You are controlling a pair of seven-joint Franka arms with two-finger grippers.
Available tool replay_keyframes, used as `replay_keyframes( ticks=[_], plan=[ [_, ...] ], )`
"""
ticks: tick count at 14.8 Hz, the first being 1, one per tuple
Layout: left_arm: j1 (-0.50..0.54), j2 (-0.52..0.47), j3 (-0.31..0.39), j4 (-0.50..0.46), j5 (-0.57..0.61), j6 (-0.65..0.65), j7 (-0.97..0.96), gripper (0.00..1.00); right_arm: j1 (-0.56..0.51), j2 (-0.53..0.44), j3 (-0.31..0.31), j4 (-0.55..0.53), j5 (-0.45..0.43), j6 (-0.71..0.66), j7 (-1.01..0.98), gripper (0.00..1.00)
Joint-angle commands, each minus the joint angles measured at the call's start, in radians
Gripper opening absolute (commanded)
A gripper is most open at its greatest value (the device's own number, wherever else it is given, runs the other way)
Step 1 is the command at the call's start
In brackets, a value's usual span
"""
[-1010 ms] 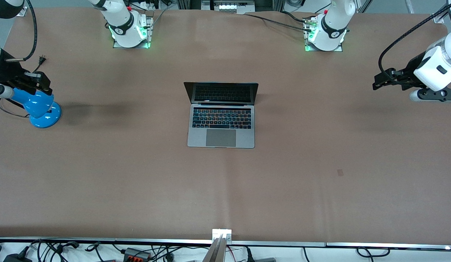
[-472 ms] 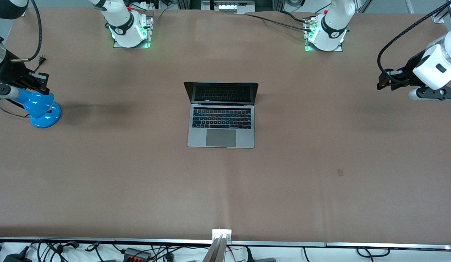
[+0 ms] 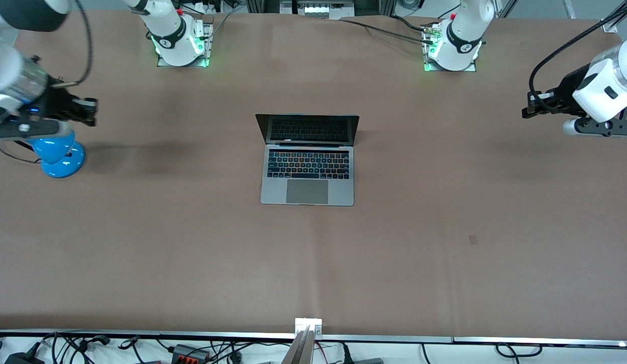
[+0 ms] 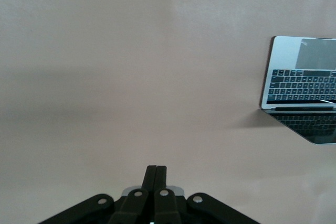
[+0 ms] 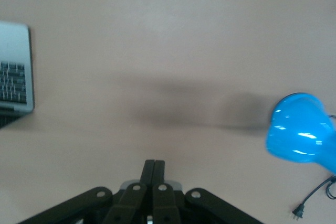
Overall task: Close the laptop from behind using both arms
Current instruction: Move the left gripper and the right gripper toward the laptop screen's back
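The laptop (image 3: pixel 308 159) is sitting open at frame centre. The right gripper (image 3: pixel 86 110) at the upper left edge and the left gripper (image 3: pixel 530 108) at the upper right edge are both hanging clenched, well apart from it; the approach is just beginning, and both need to be reaching the lid's back.

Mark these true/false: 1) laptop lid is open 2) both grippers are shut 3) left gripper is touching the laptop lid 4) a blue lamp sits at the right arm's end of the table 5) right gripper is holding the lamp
1) The laptop is open, keyboard showing. True.
2) The left gripper and the right gripper both have their fingers pressed together. True.
3) False. The left gripper hangs over bare table at the left arm's end, well apart from the laptop.
4) The blue lamp sits at that end. True.
5) False. The right gripper is shut on nothing; the lamp stands on the table apart from it.
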Motion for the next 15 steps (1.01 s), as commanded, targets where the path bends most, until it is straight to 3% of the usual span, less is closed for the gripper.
replay_keyframes(
  ticks=[1,6,8,13,15],
  plan=[
    [-0.02,-0.004,-0.026,-0.004,-0.038,-0.017,0.002,0.0,0.082,0.04,-0.005,-0.011,0.017,-0.025,0.043,0.0],
    [-0.057,0.003,-0.25,-0.185,-0.156,0.17,-0.17,0.0,0.234,0.067,-0.005,-0.112,0.162,0.032,0.207,0.0],
    [-0.057,0.015,-0.33,-0.28,-0.211,0.295,-0.181,0.0,0.28,0.068,-0.005,-0.155,0.268,0.052,0.236,0.0],
    [-0.059,0.116,-0.471,-0.387,-0.264,0.519,-0.197,0.0,0.419,0.12,-0.004,-0.209,0.446,0.111,0.236,0.0],
    [-0.059,0.14,-0.52,-0.427,-0.264,0.587,-0.211,0.0,0.469,0.14,-0.005,-0.223,0.462,0.157,0.238,0.0]
  ],
)
